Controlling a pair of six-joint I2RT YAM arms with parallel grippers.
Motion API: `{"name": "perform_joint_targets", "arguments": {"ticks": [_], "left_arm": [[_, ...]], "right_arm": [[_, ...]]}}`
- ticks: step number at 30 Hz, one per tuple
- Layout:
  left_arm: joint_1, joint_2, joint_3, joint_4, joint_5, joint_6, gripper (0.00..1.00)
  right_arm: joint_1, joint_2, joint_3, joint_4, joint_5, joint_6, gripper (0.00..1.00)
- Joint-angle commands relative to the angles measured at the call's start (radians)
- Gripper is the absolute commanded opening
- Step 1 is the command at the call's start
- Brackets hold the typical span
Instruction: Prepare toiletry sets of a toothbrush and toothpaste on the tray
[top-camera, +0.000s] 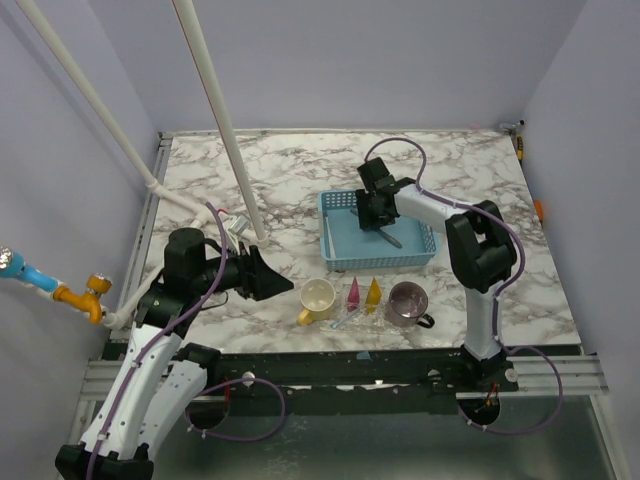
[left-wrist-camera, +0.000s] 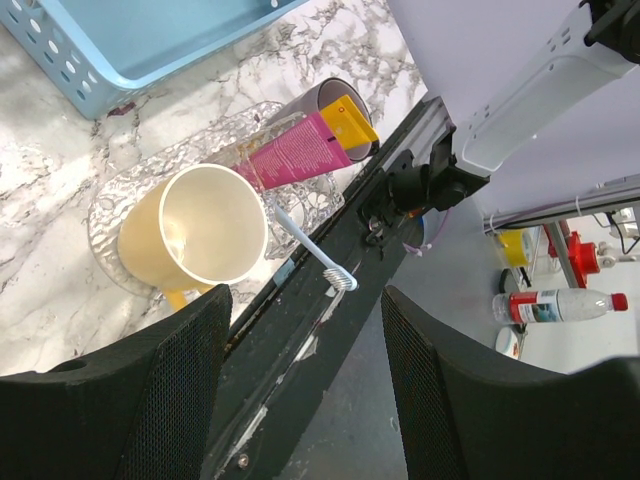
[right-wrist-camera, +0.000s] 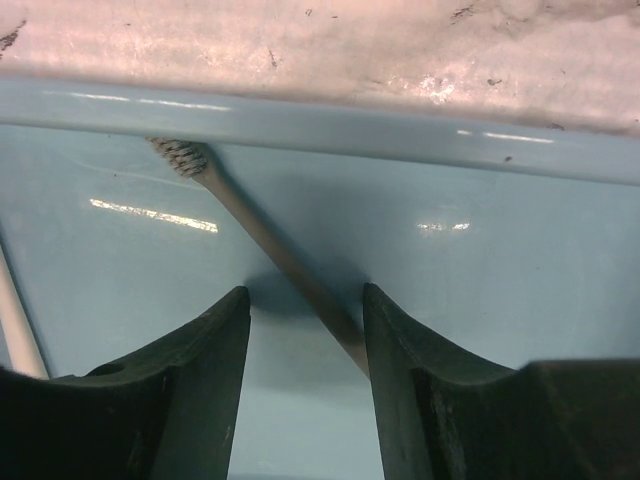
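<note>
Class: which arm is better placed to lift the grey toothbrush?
Right: the right gripper, open, straddles the grey toothbrush inside the blue basket; the left gripper is by the yellow mug.

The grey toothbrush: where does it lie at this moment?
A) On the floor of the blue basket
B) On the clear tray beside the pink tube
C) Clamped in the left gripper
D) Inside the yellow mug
A: the right wrist view shows the grey toothbrush lying flat on the floor of the blue basket, bristles near its wall, with the right gripper open astride the handle.
</note>
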Motion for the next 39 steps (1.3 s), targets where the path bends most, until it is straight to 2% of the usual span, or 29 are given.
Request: {"name": "perform_joint_targets", "arguments": {"ticks": [1, 7, 13, 24, 39], "left_arm": [[0.008, -0.015, -0.009, 0.006, 0.001, 0.017, 0.62], [0.008, -0.015, -0.009, 0.006, 0.002, 0.016, 0.62], [0.008, -0.016, -0.009, 0.007, 0.002, 0.016, 0.62], [0.008, -0.016, -0.011, 0.008, -0.001, 0.016, 0.62], [0.008, -0.013, -0.012, 0.008, -0.007, 0.014, 0.62]], "right_arm": [[-0.003, 0.051, -0.050, -0.001, -0.083, -0.009, 0.46], [-0.003, 0.044, -0.070, 0.009, -0.103, -0.008, 0.28], [-0.004, 0.039, -0.074, 0.009, -0.127, -0.008, 0.01], [-0.002, -0.067, -0.112, 0.070, -0.255, -0.027, 0.01], [0.014, -0.248, -0.132, 0.115, -0.278, -0.017, 0.01]]}}
